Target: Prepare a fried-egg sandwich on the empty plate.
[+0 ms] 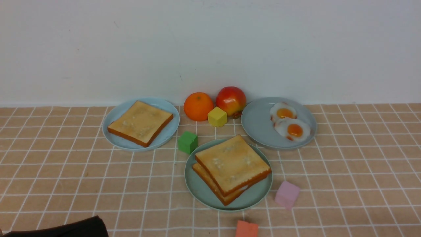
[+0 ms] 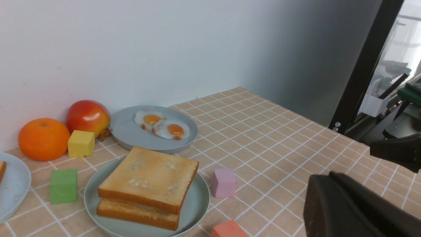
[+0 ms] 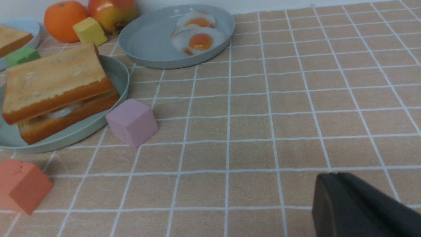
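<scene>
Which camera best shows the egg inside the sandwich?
The right wrist view: the egg shows white between the toast slices. The front view shows only a sliver; the left wrist view hides it.
</scene>
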### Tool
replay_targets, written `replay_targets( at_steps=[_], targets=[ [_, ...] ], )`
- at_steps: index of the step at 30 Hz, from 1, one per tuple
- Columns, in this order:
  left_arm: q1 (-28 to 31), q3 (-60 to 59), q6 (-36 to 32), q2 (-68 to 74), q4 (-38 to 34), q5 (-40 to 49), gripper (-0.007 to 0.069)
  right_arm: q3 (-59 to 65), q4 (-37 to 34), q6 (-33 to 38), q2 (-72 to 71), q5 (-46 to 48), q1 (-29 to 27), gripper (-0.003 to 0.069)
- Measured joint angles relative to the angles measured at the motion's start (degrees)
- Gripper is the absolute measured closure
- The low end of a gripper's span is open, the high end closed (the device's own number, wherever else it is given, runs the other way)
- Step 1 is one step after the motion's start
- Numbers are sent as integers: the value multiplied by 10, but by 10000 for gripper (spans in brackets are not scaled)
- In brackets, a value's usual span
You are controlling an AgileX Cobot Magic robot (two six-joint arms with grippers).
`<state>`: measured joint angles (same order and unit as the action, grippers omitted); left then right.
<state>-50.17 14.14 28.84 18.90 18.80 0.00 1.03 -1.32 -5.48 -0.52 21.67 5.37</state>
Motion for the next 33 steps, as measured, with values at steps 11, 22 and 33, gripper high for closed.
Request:
replay_targets(
  at_steps=[11, 22, 33],
  targets=[
    [0, 0, 0, 0, 0, 16, 636, -1, -4, 4, -1, 2, 0, 671],
    [0, 0, 0, 0, 0, 17, 627, -1, -4, 6, -1, 2, 0, 663],
    [87, -9, -15, -30, -41, 16, 638, -1, -6, 6, -1, 2, 0, 655]
  ],
)
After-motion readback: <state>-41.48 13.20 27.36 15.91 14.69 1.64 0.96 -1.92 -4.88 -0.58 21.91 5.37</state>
